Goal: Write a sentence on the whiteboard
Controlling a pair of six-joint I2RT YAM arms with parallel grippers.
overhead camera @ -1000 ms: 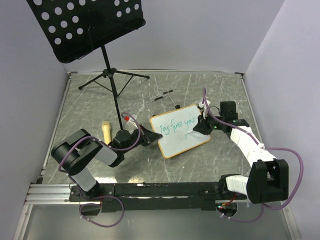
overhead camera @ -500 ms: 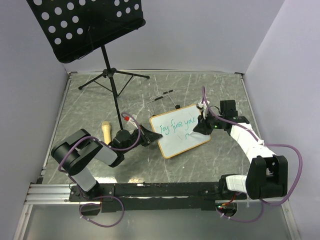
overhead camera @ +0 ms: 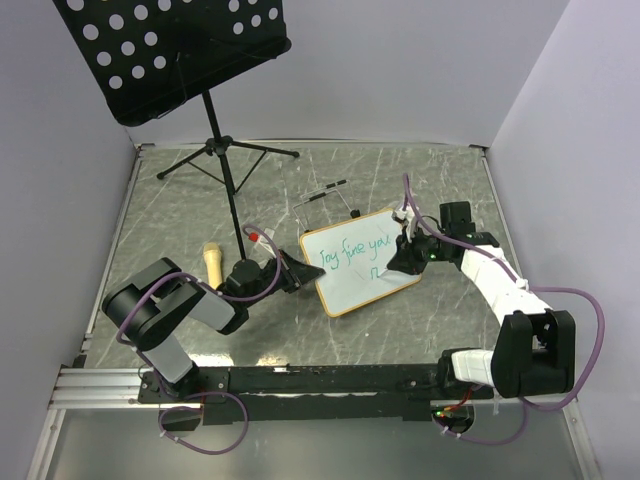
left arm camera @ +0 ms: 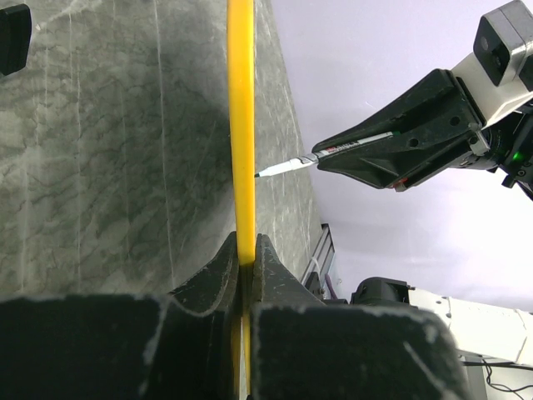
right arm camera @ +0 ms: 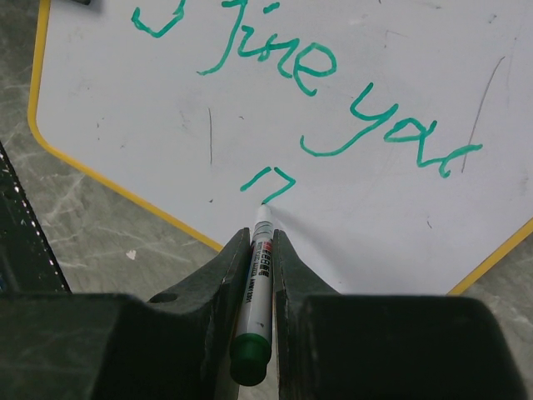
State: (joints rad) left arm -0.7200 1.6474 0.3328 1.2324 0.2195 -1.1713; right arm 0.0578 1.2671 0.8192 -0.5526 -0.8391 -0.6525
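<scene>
Whiteboard edge shows past left tool (left arm camera: pixel 246 247).

The table (overhead camera: pixel 440 180) is a grey, marble-patterned slab. The whiteboard (overhead camera: pixel 345 285) sits on it between the jaws of the left gripper (overhead camera: pixel 299 275) and those of the right gripper (overhead camera: pixel 392 262), with a thin wire frame (overhead camera: pixel 328 189) just beyond it. A tan cylindrical piece (overhead camera: pixel 212 262) lies behind the left jaws, on their outer side, and the tripod feet of the black music stand (overhead camera: pixel 216 148) rest well beyond them.
</scene>
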